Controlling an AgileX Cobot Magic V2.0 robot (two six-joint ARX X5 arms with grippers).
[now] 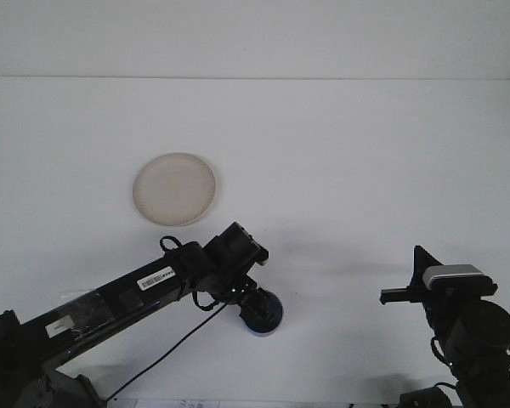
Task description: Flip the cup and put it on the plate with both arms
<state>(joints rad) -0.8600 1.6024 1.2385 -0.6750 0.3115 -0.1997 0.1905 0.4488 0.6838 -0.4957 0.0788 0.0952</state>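
Our left tool reaches down over the blue cup, its fingers closed on it, while the right tool waits aside and the beige plate lies bare on the white bench, awaiting the cup.

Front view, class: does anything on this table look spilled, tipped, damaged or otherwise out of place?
Nothing stands out. The plate lies flat and bare; the blue cup stands apart from it, partly hidden by the left gripper. No spill or damage shows. The right gripper is off to the side.

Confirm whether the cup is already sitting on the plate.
No: the blue cup stands on the bare table under the left gripper, well apart from the plate.
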